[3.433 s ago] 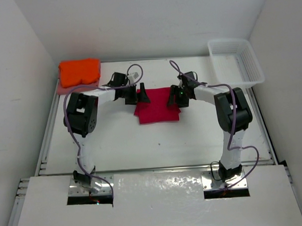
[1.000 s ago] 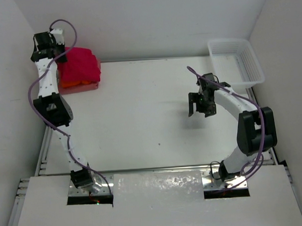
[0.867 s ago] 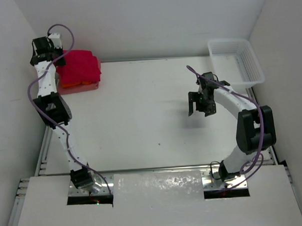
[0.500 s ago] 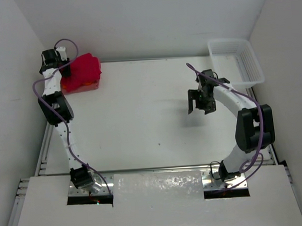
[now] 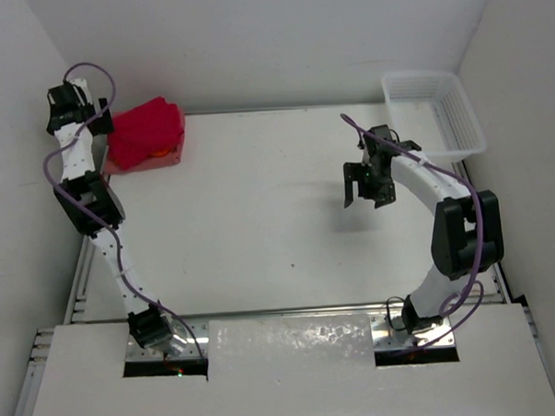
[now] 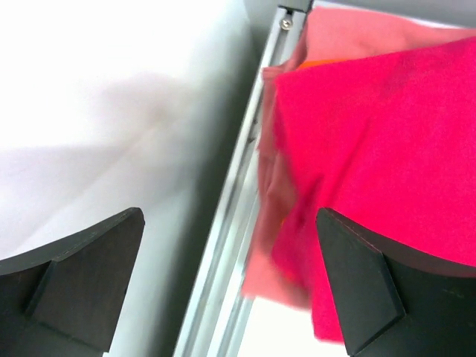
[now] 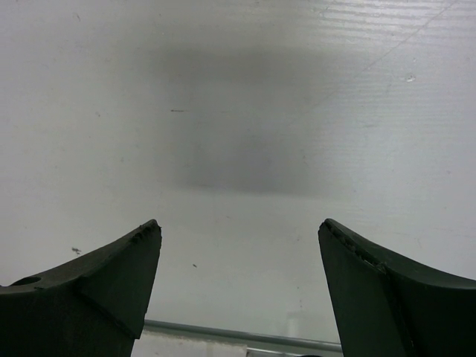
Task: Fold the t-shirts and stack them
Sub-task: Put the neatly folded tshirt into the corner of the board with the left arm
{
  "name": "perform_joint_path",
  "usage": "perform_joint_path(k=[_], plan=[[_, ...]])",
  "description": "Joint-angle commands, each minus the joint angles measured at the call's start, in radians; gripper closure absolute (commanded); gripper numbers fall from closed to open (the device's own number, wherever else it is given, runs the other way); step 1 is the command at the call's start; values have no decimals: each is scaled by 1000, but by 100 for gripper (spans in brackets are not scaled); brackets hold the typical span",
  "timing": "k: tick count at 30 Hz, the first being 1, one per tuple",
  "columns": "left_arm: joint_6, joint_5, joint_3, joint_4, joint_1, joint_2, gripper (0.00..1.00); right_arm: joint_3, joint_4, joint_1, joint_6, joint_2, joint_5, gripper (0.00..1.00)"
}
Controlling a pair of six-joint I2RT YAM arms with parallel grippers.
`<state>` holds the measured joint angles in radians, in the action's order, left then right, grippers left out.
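White walls stand round a big white tabletop [image 5: 260, 227]. From the top you can see both arms. The left arm [image 5: 91, 202] reaches up along the left wall to the far left corner. The right arm [image 5: 448, 205] bends in over the right half of the tabletop. A white basket [image 5: 419, 74] sits in the far right corner; only the top view shows it.

The shirts lie in one pile in the far left corner. The red shirt [image 5: 145, 129] is on top, folded. From the top, the orange shirt [image 5: 158, 153] and the pink shirt [image 5: 137, 166] are just thin strips under it.

The left wrist view shows the pile up close, with the pink edge by a metal rail [image 6: 223, 245] at the side of the tabletop. The left fingers [image 6: 82, 275] are spread wide and hold nothing. They are beside the pile.

The right wrist view shows only bare tabletop and a soft gray shadow [image 7: 245, 141]. The right fingers [image 7: 89, 290] are wide apart too, with nothing in them, well away from the shirts.
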<state>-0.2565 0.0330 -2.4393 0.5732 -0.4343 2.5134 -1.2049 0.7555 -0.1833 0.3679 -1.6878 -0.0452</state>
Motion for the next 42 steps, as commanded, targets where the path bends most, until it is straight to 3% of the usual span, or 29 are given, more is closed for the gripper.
perform_joint_path(k=[1,5,10,12,13,14,15,16,23,25,31,42], plan=[[14,-28,29,65,-35,-227,0,-51,4,-5,-18,57,-4,17],[-70,-192,207,158,8,-361,0,-36,-13,-5,-32,97,-21,16],[-141,-283,337,381,111,-532,0,-21,-4,-4,-79,158,-48,10],[-141,-355,532,381,127,-634,0,4,-11,5,-89,207,-64,2],[-156,-346,619,367,152,-759,0,48,-28,7,-90,226,-68,1],[-199,-313,820,340,164,-830,0,77,-41,10,-95,247,-74,1],[-226,-286,917,300,190,-908,0,111,-54,13,-99,272,-87,1],[-254,-253,1107,277,193,-1067,0,181,-80,15,-101,322,-88,1],[-463,-216,1735,301,195,-1771,0,528,-237,21,0,533,-98,1],[-475,-129,1836,286,193,-1861,0,565,-290,19,15,569,-76,1],[-487,-153,1930,119,193,-1995,0,584,-303,21,0,611,-68,1],[-440,-154,2010,-53,193,-1906,0,614,-295,21,-32,666,-39,1]])
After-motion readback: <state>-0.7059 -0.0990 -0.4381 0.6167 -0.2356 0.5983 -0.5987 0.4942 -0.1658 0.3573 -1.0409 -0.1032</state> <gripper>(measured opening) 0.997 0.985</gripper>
